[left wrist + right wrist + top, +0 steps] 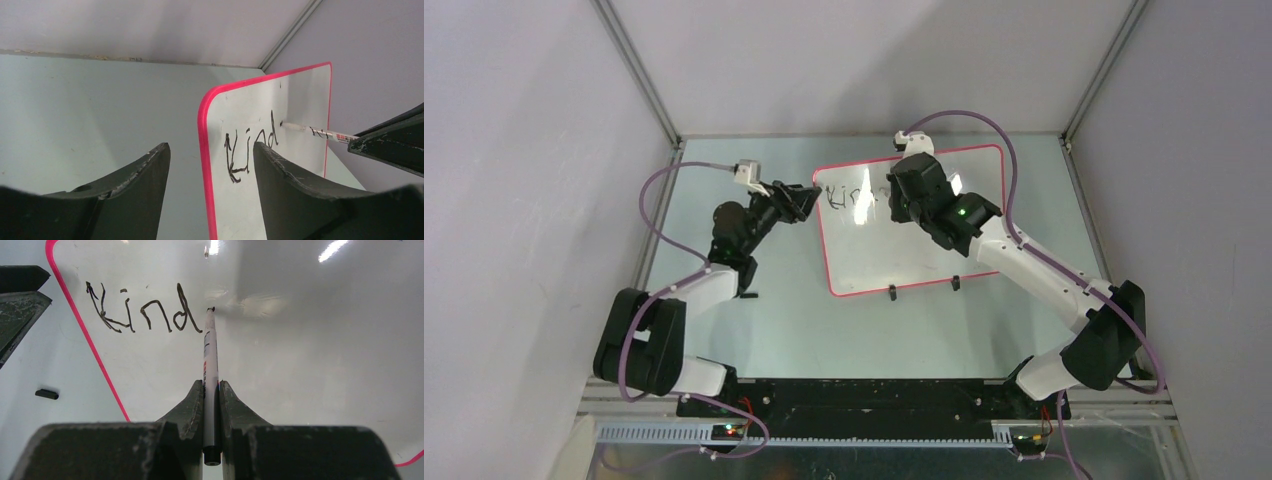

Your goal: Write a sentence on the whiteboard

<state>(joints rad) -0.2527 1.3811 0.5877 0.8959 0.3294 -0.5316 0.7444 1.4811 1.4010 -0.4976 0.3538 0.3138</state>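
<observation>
– Glossy white with a thin red-pink rim: is that the whiteboard [904,255] in the overhead view?

– Yes. It stands propped at a slant above the pale green table [824,330], between the two grippers. The right gripper [902,198] hovers over its far middle part, and the left gripper [807,203] sits at its left edge. The sentence [849,200] is a few black marks near the far left corner, too small to read from up there.

– And the left wrist view?

– The left gripper [211,147] has its jaws spread wide and holds nothing. The board's pink rim runs up between them, and whether either finger touches the board is hard to say. The letters read "Kind". A slim white marker [320,132] comes in from the right, its tip just past the "d".

– The right wrist view?

– The right gripper [211,387] is clamped on the marker [210,360], the barrel pinched between its two fingers. The marker's long axis points straight away from the gripper toward the board's face. The tip sits at or just off the surface, immediately right of the "d" and level with the tops of the letters. Blank board lies to the right of the tip. The next letter therefore likely calls for a rightward shift by the right gripper, the only one carrying the pen.
</observation>
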